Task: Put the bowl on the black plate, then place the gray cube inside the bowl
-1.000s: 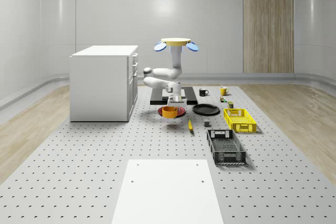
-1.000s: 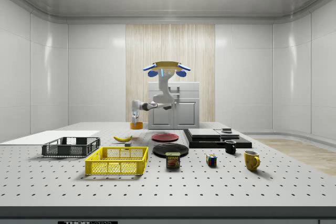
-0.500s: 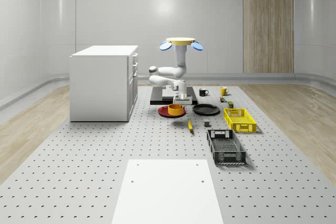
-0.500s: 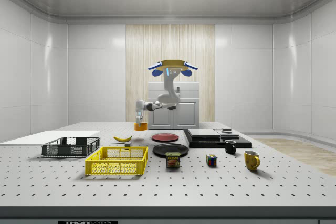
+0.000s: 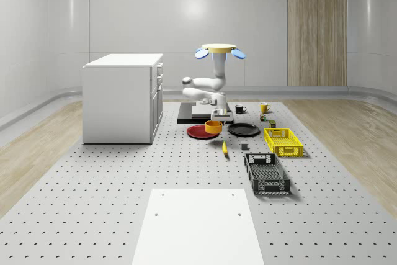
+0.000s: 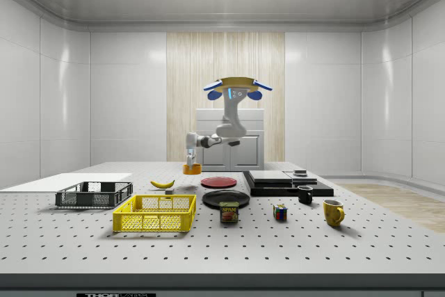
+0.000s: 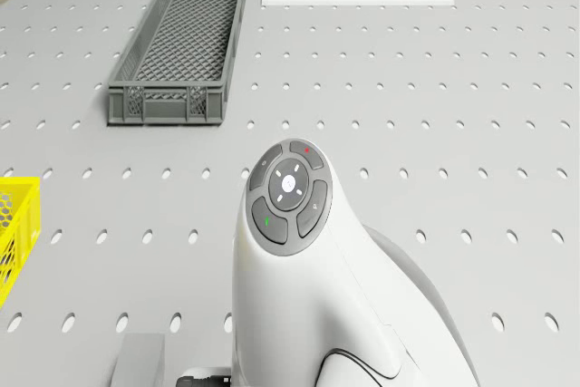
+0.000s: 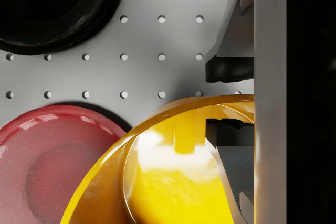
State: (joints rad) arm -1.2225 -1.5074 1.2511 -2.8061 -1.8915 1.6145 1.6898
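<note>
fingers clamped on bowl rim, drone hovering above table

I see a gray perforated desk carrying a white cabinet, a red plate beside the black plate, a banana, a yellow crate, a dark crate and a white panel.

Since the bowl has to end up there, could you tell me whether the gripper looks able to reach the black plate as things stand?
Probably yes: the gripper holds the bowl in the air beside the black plate, whose top is bare, with nothing between them.
</note>
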